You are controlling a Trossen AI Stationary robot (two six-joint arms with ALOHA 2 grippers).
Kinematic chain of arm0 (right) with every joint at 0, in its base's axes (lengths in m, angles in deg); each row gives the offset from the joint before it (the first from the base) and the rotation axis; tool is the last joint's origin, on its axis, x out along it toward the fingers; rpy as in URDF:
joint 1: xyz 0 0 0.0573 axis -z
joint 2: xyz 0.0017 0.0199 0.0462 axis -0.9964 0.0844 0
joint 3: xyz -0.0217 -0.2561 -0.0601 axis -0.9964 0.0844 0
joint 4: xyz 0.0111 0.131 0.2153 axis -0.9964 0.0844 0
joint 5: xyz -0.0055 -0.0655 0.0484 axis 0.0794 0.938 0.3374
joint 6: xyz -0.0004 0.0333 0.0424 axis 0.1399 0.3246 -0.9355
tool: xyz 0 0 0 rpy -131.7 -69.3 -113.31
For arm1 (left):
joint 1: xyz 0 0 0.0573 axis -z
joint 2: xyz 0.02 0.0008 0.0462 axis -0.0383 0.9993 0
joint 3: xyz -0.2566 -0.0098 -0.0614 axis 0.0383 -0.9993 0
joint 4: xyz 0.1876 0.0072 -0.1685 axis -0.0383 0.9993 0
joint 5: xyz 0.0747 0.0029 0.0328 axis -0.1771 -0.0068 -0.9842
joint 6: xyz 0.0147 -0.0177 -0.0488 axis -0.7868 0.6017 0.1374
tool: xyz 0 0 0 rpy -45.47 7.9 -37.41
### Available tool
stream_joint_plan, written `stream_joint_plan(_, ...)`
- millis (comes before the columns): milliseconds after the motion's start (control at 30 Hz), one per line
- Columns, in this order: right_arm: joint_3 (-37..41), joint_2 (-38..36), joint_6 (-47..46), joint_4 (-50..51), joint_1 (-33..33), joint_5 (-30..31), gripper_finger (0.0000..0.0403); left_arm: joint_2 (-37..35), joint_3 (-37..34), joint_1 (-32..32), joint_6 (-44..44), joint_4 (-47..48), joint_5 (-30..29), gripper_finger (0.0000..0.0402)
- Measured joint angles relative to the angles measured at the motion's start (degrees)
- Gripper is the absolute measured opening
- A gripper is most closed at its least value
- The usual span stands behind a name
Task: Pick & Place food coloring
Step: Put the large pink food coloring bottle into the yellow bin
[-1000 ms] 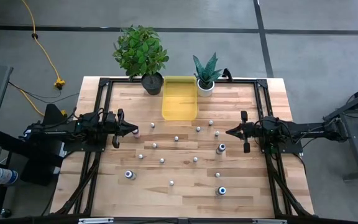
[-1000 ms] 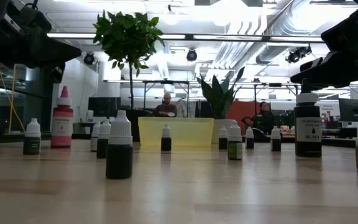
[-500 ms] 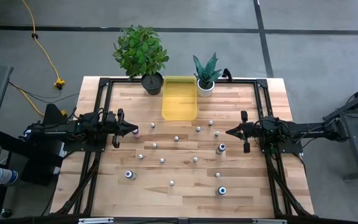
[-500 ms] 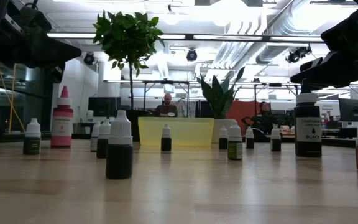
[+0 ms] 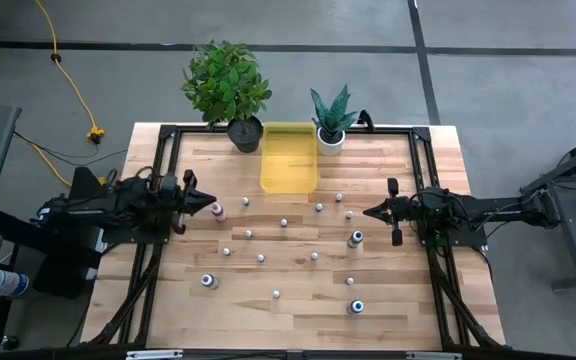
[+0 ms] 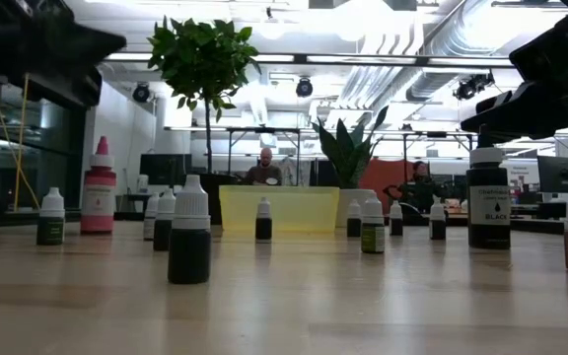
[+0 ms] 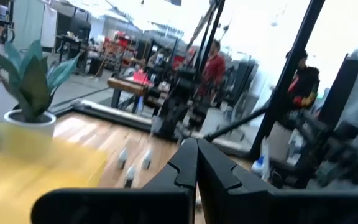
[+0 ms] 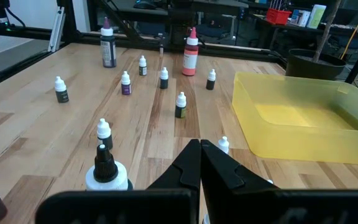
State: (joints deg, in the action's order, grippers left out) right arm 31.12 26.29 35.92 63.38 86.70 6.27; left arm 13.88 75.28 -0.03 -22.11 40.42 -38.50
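Note:
Several food coloring bottles (image 5: 283,222) stand upright on their bases across the wooden table, most of them tiny with pale caps (image 8: 181,104). A pink one (image 5: 218,212) stands just past my left gripper's tip, and a larger dark one (image 5: 356,238) stands near my right gripper. My left gripper (image 5: 208,208) hangs shut above the table's left side, tipped slightly upward, its fingers together (image 7: 196,155). My right gripper (image 5: 368,211) waits shut at the right side (image 8: 199,148). Neither touches a bottle.
A yellow tray (image 5: 288,158) sits at the far middle of the table, between a leafy plant in a dark pot (image 5: 230,85) and a spiky plant in a white pot (image 5: 331,120). Black frame rails (image 5: 153,170) border the table. People show in the room behind.
My left gripper has risen and tipped its fingers upward, drawing back a little toward the table's left edge. The pink bottle beside it now shows clear of its tip. It has stayed shut. The bottles have not moved.

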Motion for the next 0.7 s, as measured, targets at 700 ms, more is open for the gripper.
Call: stream_joint_plan(700, 0.00, -0.02, 0.00, 0.02, 0.00, -0.01, 0.0000, 7.13, 27.19, 0.00, -5.62, 28.48, 1.16, 0.0000)
